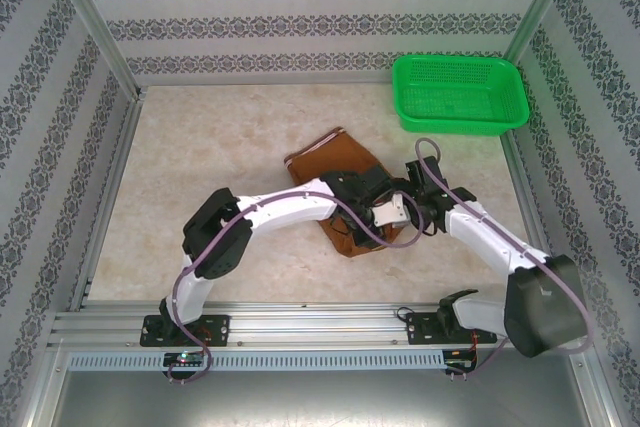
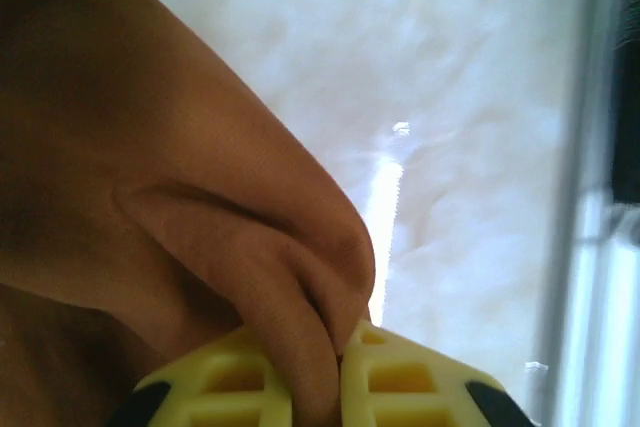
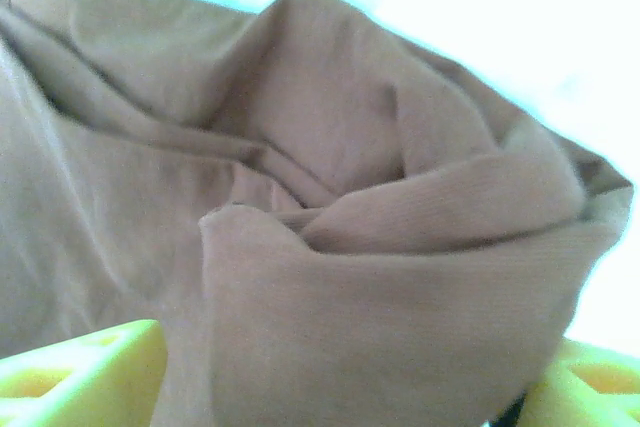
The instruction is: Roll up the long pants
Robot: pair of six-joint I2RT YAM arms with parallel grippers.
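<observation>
Currently my left claw [image 2: 335, 372] pinches a fold of the rust-brown long pants [image 2: 150, 147] at the frame's bottom. My right claw [image 3: 340, 387] stands wide, flanking their rolled end.

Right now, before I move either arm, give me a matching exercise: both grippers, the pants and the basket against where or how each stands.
Things:
1. left gripper
2. right gripper
3. long pants
4. green basket

States or places:
A. far right corner of the table
B. jaws wide, cloth roll between them
C. shut on a fold of cloth
D. partly rolled, mid-table

Pairs: 1-C, 2-B, 3-D, 4-A
</observation>
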